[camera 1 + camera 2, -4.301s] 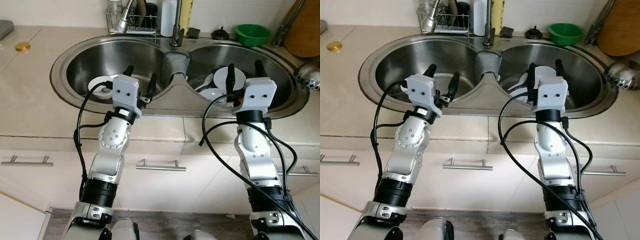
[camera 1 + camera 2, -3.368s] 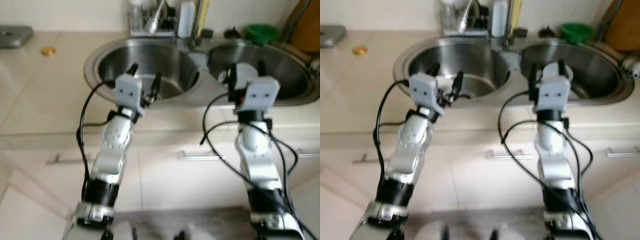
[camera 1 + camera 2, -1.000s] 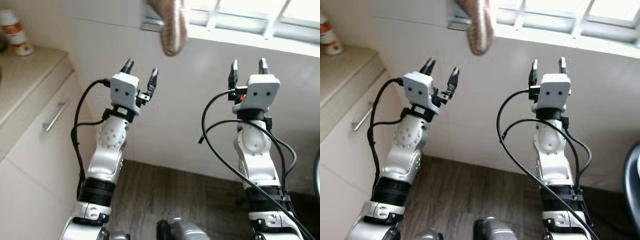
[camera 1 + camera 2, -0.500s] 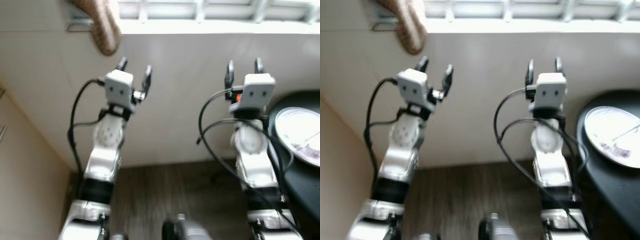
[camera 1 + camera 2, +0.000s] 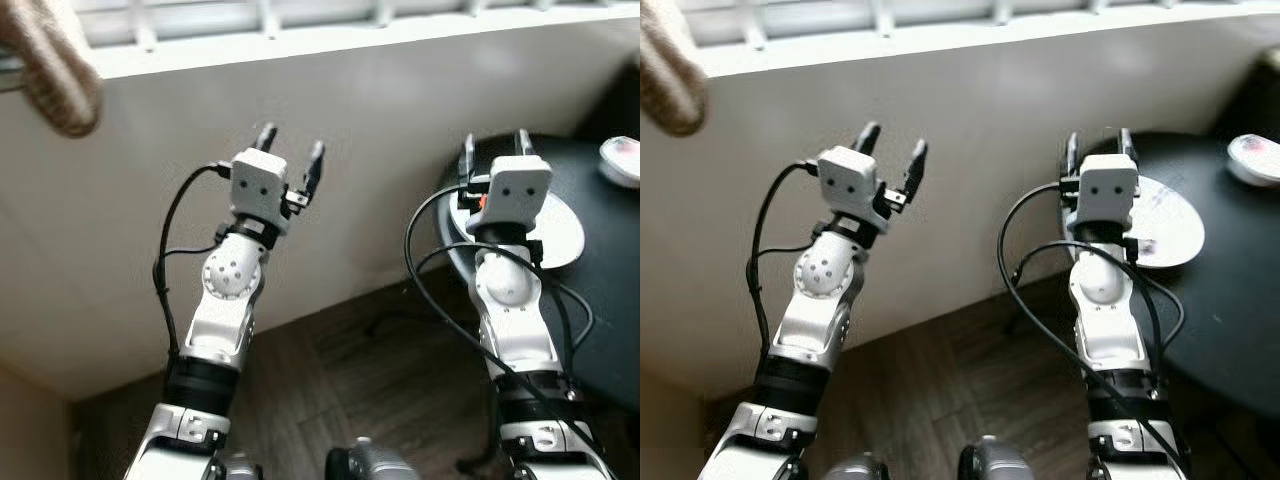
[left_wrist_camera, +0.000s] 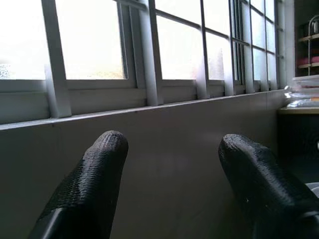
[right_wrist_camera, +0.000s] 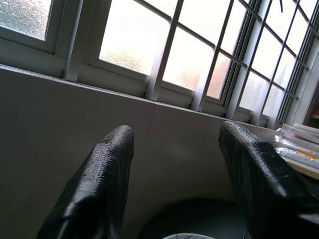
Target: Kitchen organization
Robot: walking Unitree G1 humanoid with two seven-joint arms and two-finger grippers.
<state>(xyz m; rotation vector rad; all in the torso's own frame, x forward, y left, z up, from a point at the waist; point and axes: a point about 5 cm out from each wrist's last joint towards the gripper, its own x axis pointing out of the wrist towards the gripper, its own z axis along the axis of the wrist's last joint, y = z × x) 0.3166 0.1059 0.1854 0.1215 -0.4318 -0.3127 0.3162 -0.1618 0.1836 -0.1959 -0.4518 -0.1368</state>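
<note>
- The left hand is pointing at the white wall, fingers wide, holding nothing.
- The right hand is hanging over the white plate, fingers wide, holding nothing.
- The plate is sitting on the black table.

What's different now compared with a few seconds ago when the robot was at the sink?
The robot has turned away from the sink; the view now faces a white wall under a window, with a black round table carrying a white plate on the right. Nothing was picked up or released. Left tool and right tool stay open, empty and raised.
</note>
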